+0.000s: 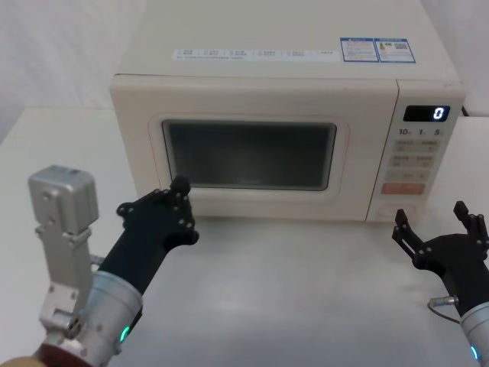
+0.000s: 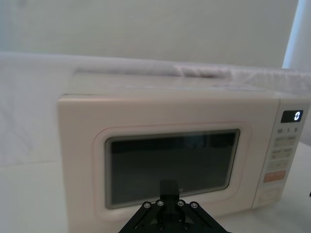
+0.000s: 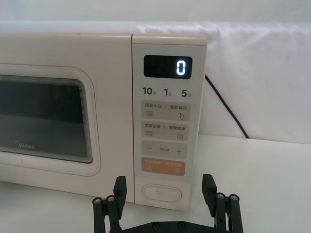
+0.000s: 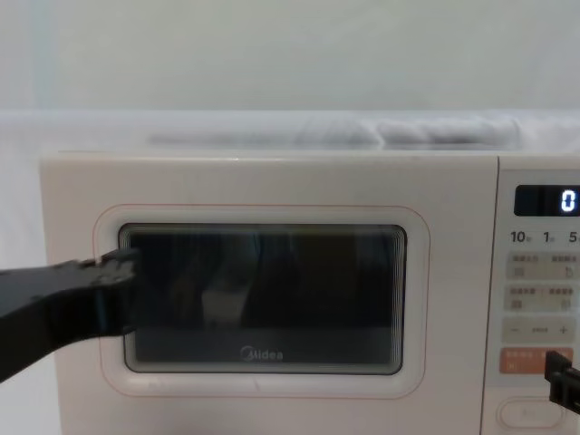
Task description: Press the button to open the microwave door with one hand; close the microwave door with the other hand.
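The button [image 3: 162,193] sat at the bottom of the control panel [image 3: 165,121], right of the closed microwave door [image 1: 252,153]. The right gripper [image 3: 165,206] waited just before it, jaws spread, probably lined up to press. The left gripper [image 1: 164,206], jaws pressed together, stood at the door's lower left, likely ready to push.

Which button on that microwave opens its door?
Find the microwave's narrow control panel right of the door, under the display showing 0. At its very bottom, below the orange rectangular button, sits the button: a cream oval with a raised ring, coloured like the body.
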### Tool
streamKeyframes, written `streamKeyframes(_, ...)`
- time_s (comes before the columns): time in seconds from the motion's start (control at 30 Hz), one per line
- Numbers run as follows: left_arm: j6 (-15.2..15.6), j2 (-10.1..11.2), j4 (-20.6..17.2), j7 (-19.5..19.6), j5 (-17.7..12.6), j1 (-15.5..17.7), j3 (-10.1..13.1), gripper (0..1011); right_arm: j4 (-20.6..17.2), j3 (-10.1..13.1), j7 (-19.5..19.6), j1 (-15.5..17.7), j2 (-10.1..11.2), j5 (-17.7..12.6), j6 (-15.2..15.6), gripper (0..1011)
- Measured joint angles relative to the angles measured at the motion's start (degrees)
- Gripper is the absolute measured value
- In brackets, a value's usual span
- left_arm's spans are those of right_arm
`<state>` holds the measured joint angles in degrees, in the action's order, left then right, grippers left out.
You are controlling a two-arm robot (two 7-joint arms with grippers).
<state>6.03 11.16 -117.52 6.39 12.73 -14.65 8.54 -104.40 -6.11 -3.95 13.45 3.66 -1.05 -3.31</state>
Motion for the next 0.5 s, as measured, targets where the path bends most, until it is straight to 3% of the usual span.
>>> streamKeyframes(0.2,-1.58,1.27,-0.23,1.29,0.57,-2.52,-2.18,0,0.0,0.0,0.0,0.0,0.0,0.0,0.0,1002)
streamKeyframes(0.5,-9.53,0.61,4.48,-0.82,-3.96,-3.94,-5.02,0,0.0,0.0,0.0,0.0,0.0,0.0,0.0,1002)
